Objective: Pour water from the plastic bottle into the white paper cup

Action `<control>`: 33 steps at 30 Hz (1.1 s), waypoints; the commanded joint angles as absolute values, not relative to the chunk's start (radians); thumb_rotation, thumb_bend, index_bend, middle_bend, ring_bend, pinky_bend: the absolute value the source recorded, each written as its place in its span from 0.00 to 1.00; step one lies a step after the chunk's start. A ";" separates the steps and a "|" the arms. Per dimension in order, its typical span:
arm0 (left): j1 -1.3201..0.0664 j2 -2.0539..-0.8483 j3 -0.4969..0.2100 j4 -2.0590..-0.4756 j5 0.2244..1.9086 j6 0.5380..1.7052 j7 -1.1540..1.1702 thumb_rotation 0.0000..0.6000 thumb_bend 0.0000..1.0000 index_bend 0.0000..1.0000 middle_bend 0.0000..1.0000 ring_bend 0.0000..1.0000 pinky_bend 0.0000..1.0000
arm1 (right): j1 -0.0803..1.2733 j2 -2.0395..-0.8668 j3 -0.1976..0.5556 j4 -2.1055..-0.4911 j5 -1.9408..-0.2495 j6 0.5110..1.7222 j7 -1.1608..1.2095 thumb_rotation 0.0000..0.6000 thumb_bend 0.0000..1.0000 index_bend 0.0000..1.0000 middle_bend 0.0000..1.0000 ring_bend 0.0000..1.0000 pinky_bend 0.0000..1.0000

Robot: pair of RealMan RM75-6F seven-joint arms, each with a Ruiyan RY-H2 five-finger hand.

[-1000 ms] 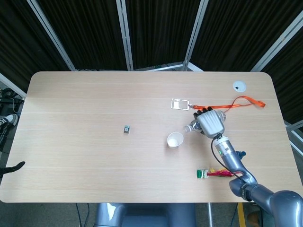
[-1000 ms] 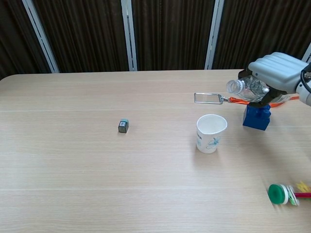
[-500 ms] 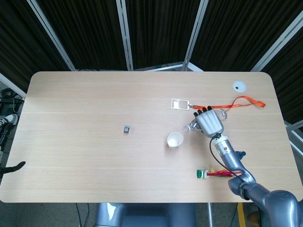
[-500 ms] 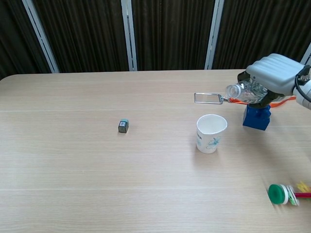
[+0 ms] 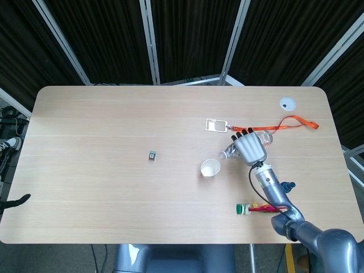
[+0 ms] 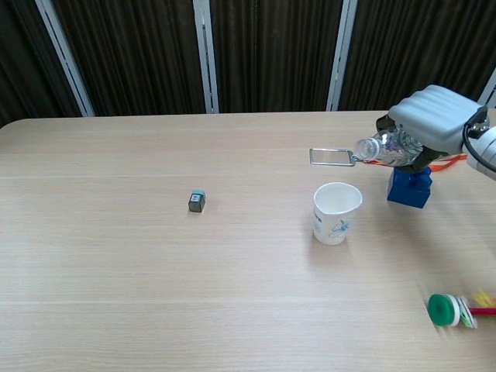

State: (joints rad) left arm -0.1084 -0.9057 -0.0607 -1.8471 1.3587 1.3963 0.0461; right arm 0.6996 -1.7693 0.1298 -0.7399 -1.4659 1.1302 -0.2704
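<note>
My right hand (image 6: 435, 116), wrapped round the plastic bottle (image 6: 385, 147), has edged its mouth nearer the white paper cup (image 6: 337, 213); I should centre it above the rim before tipping further.

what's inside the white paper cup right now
The white paper cup stands upright, and the part of its interior that shows looks plain white. Its bottom shows from above, and no water can be seen there.

The right hand (image 6: 434, 118) covers most of the plastic bottle (image 6: 385, 147), and the blue block (image 6: 408, 187) behind it is half hidden too.
</note>
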 commanded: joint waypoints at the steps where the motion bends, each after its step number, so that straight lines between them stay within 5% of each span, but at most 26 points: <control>1: -0.108 -0.905 -0.060 -1.849 1.358 1.395 0.046 1.00 0.02 0.00 0.00 0.00 0.00 | 0.701 -1.772 0.127 -0.740 -1.472 1.143 -0.309 1.00 0.46 0.55 0.62 0.53 0.49; 33: -0.106 -0.900 -0.059 -1.854 1.359 1.399 0.044 1.00 0.02 0.00 0.00 0.00 0.00 | 0.696 -1.775 0.127 -0.748 -1.471 1.159 -0.399 1.00 0.46 0.55 0.62 0.53 0.50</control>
State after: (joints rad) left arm -0.1059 -0.9002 -0.0594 -1.8538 1.3588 1.3991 0.0444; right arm 0.6967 -1.7750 0.1269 -0.7487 -1.4713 1.1587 -0.3991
